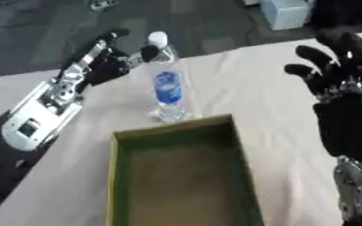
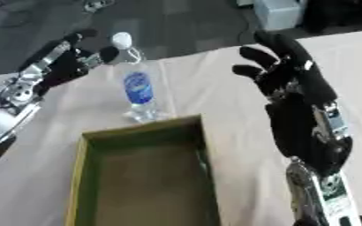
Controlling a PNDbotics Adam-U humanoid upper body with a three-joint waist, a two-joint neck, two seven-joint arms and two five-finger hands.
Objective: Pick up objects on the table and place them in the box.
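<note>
A clear water bottle (image 1: 166, 84) with a white cap and a blue label stands upright on the table, just beyond the far edge of an open box (image 1: 176, 176) with green walls and a brown floor. My left hand (image 1: 105, 62) is beside the bottle's upper part on its left, fingers relaxed, one fingertip near the neck; it does not hold the bottle. At the right side, my right hand (image 2: 296, 97) is raised with its fingers spread, apart from the bottle and the box.
The pale table (image 1: 254, 88) ends at its far edge near the bottle; dark floor lies beyond. A light blue-white box (image 1: 284, 12) stands on the floor at the top right.
</note>
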